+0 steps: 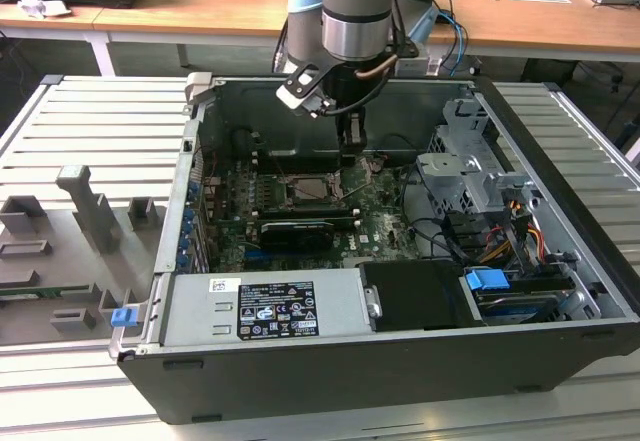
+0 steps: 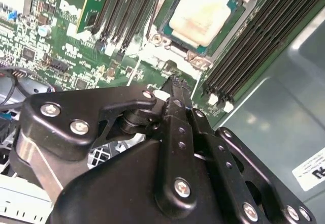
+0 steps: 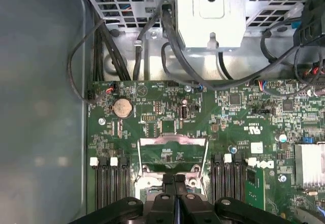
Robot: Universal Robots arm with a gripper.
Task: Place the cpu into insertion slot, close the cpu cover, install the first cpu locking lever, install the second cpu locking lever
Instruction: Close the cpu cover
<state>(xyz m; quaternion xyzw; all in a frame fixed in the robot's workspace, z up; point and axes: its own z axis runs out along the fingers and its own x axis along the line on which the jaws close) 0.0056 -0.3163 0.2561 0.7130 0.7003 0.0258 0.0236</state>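
A: Where was the cpu [image 2: 203, 11] found?

B: It was seen lying flat in its socket on the motherboard [image 3: 152, 117], with its pale metal top uncovered. Rows of memory slots [image 2: 254, 46] were seen just beside the socket.

A: And the cpu cover [image 3: 172, 141]?

B: It was found raised on its hinge, not lowered. The board could be seen through its square opening in the first wrist view.

A: How was the end effector [image 3: 175, 179] held?

B: It was clenched, with the fingers pressed together and nothing seen between them. In both wrist views the tips [image 2: 175, 84] were placed just beside the socket's edge, near the foot of the raised cover. Whether anything was touched could not be told.

A: What was shown in the exterior view?

B: The arm was seen reaching down into the open computer case [image 1: 330, 381], which was laid on the ribbed tabletop [image 1: 90, 131]. The grey power supply [image 1: 270, 306] was seated along the near wall of the case.
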